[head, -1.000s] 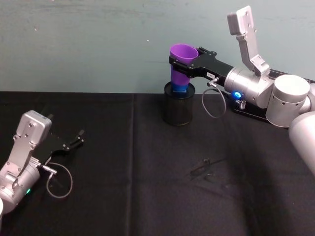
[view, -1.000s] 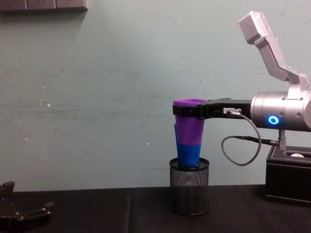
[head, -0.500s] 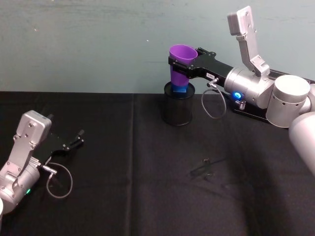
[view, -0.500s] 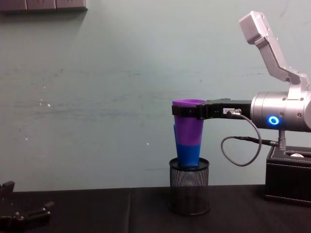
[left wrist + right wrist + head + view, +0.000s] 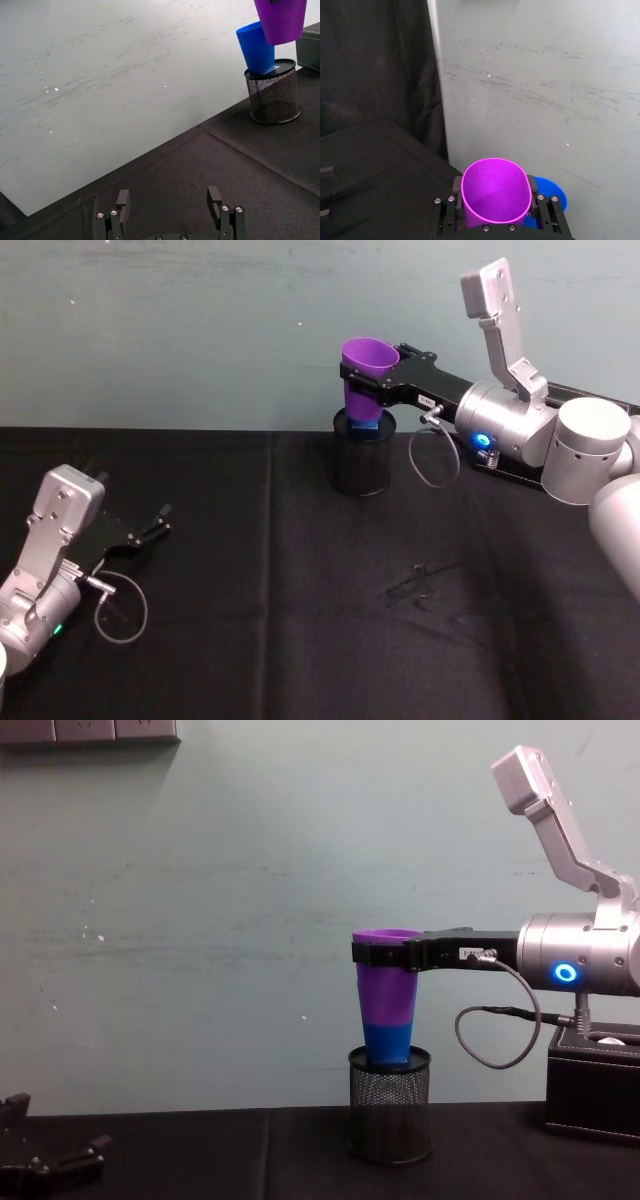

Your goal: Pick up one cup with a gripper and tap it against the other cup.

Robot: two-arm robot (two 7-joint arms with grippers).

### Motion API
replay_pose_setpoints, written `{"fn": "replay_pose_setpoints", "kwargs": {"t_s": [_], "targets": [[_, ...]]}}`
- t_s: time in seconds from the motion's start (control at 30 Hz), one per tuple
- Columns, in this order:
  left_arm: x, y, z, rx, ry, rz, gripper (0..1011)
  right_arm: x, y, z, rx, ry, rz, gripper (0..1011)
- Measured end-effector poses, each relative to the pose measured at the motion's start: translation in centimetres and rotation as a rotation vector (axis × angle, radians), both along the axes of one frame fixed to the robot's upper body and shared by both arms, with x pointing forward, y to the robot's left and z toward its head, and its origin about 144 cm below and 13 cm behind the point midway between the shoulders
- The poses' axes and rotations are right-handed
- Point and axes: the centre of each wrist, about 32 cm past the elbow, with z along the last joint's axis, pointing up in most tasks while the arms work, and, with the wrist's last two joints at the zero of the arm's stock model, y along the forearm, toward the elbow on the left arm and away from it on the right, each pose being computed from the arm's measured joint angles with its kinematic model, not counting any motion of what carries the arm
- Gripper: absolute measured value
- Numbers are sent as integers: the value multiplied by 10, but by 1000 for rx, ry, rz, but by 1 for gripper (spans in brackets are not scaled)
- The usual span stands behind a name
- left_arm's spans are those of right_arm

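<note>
My right gripper (image 5: 372,383) is shut on the purple cup (image 5: 368,362), clamping it just below the rim (image 5: 385,952) and holding it upright in the air. From the right wrist, the fingers (image 5: 454,188) sit on either side of the purple cup (image 5: 495,197). The blue cup (image 5: 255,49) stands on top of an upturned black mesh pen holder (image 5: 390,1120) by the wall. The purple cup (image 5: 281,20) hangs right beside the blue cup's (image 5: 388,1040) upper part and hides it from the chest. Whether they touch I cannot tell. My left gripper (image 5: 158,521) rests open at the table's left.
A black box (image 5: 595,1080) stands at the right under my right arm. A small dark clip-like thing (image 5: 415,585) lies on the black cloth right of the middle. The pale wall rises directly behind the pen holder (image 5: 362,465).
My right gripper has carried the purple cup slightly to the left and down, closer over the blue cup. The left arm has not moved.
</note>
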Motion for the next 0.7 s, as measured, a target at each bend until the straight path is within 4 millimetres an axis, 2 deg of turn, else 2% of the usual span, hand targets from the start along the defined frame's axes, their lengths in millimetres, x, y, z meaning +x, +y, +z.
{"fn": "replay_pose_setpoints", "kwargs": {"t_s": [0.7], "targets": [[0, 0, 0, 0, 0, 0, 1011, -33, -9, 2, -20, 9, 42, 724]]}}
